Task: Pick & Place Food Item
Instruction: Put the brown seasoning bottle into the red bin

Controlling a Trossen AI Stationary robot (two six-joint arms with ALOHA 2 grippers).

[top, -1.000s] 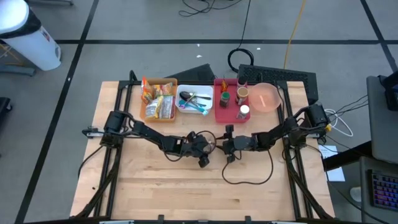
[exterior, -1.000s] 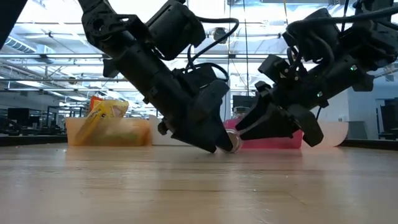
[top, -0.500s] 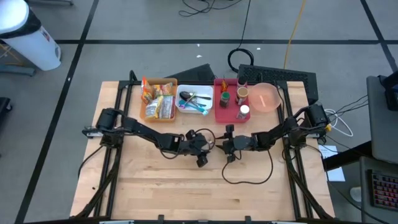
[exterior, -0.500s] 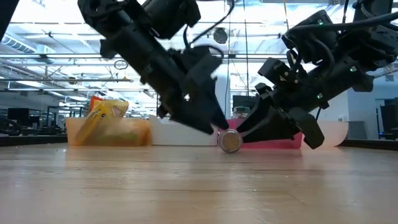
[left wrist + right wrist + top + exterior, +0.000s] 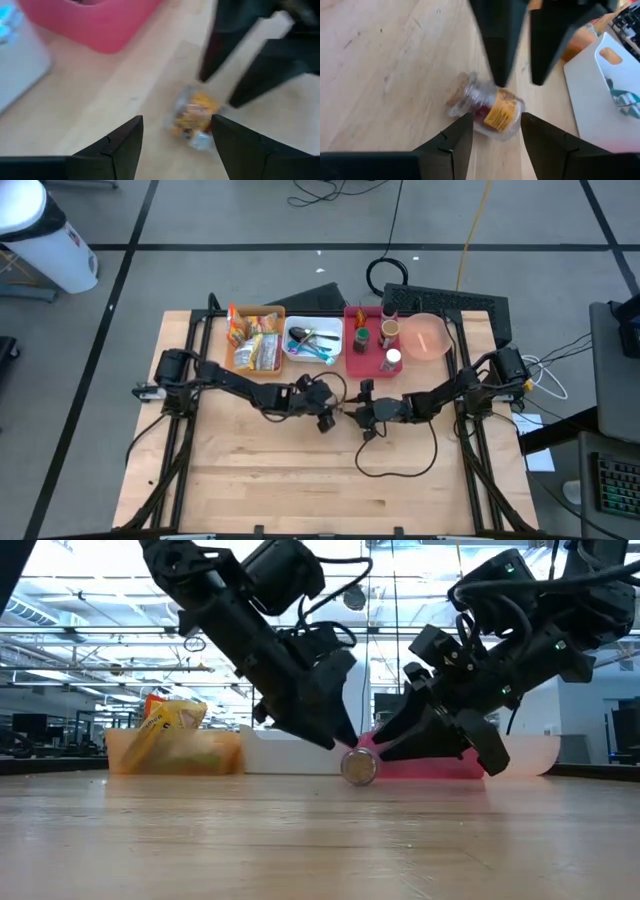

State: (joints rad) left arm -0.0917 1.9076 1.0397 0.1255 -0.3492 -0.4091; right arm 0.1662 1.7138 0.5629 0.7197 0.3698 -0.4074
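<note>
A small glass jar (image 5: 487,107) with a cork stopper and a yellow label lies on its side on the wooden table (image 5: 250,470), near the middle. My left gripper (image 5: 345,740) hangs open, slanting down, its tips just above the jar (image 5: 358,767). In the left wrist view the jar (image 5: 192,117) lies beyond its spread fingers. My right gripper (image 5: 496,120) comes in low from the table's right. It is open, and its two fingertips sit right at the jar's side. My right gripper has its fingertips (image 5: 468,120) close against the jar's long side (image 5: 502,120), coming slanting down from the table's right. The jar lies across them, on the table. Whether they touch it I cannot tell.
Along the far edge stand an orange bin of snack packs (image 5: 255,340), a white tray with cutlery (image 5: 312,340), a pink tray with bottles (image 5: 375,345) and a pink plate (image 5: 428,337). A black cable loops on the table (image 5: 400,465) near the right arm.
My left gripper has risen and moved a little toward the table's far edge, staying open. The jar, which its fingers half hid a second ago, now shows whole and has shifted a little toward the table's left, still on the table.
</note>
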